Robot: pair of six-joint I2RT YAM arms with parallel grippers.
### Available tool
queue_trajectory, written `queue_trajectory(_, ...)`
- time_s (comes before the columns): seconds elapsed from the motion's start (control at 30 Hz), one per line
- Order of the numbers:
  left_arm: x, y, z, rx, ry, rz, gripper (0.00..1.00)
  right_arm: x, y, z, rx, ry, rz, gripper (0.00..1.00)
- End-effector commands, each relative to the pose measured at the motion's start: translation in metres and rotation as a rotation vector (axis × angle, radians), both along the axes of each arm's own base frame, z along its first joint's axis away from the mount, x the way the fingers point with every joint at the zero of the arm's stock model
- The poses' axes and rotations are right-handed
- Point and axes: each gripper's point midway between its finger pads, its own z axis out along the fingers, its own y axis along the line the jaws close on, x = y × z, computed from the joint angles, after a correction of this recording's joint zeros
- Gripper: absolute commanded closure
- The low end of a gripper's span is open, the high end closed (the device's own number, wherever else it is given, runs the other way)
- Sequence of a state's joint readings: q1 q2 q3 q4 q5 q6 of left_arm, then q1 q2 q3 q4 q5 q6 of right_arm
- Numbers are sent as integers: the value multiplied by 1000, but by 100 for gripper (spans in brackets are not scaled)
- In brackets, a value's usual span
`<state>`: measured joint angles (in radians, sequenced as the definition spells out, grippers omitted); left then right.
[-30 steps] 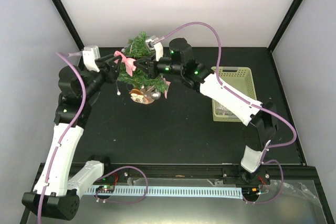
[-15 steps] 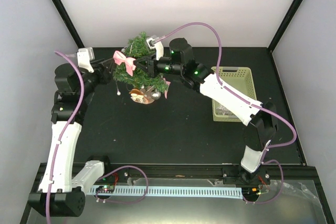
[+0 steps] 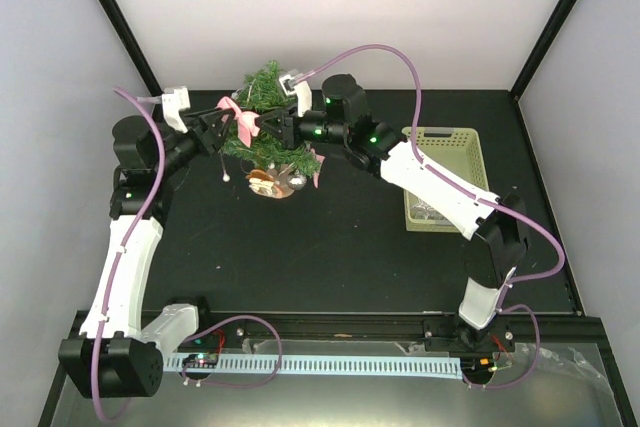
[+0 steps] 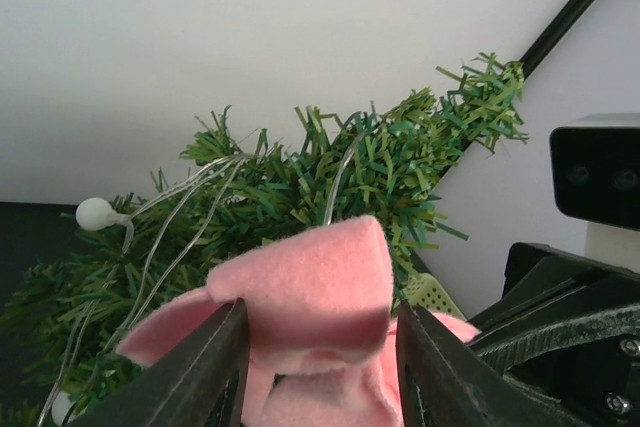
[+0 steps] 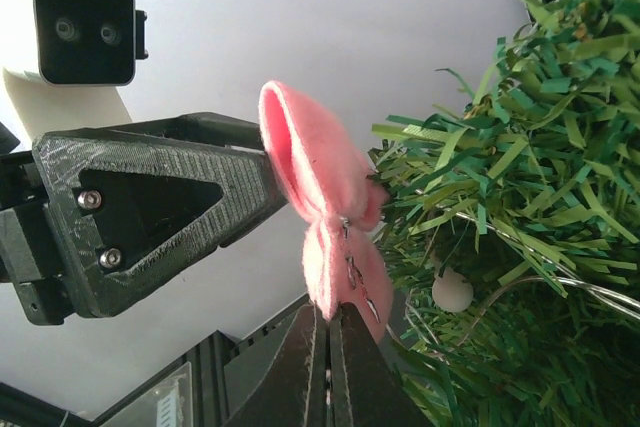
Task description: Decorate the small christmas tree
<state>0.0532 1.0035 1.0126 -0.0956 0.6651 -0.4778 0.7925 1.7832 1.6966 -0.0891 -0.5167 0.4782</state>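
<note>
The small christmas tree [image 3: 262,87] stands at the back of the black table on a round wood base [image 3: 272,185], with a thin wire of white beads [image 5: 452,291] strung through its needles [image 4: 400,162]. A pink felt bow [image 3: 232,112] hangs in the air at the tree's upper left side. My right gripper [image 5: 327,322] is shut on the bow's lower lobe [image 5: 335,267]. My left gripper [image 4: 320,347] stands open around the bow's upper loop [image 4: 310,282]; the felt reaches both fingers and is not squashed. The two grippers face each other across the bow.
A pale green lattice basket [image 3: 440,132] holding a silvery ornament sits at the right behind my right arm. Another pink ornament [image 3: 316,172] hangs on the tree's right side. A white bead [image 3: 226,176] dangles left of the base. The cell's walls stand close behind the tree.
My left gripper drew back to the left away from the bow, then came in again around its upper loop. The right gripper stayed put with the bow.
</note>
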Motion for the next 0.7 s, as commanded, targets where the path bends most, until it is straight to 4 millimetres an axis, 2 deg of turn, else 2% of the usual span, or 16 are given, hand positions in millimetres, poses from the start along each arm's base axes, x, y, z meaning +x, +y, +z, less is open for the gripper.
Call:
queue_trajectory(0.0, -2, -1, 21, -4, -92, -16, 59, -11, -6, 27, 50, -43, 8, 99)
queue_trajectory(0.37, 9, 4, 23, 24, -83, 15, 98, -9, -6, 36, 78, -48, -2, 99)
queue_trajectory(0.47, 9, 3, 31, 15, -90, 7, 98, -11, -5, 43, 96, -44, 12, 99)
queue_trajectory(0.67, 12, 2, 45, 14, -107, -5, 98, -11, -5, 42, 101, -36, 14, 99)
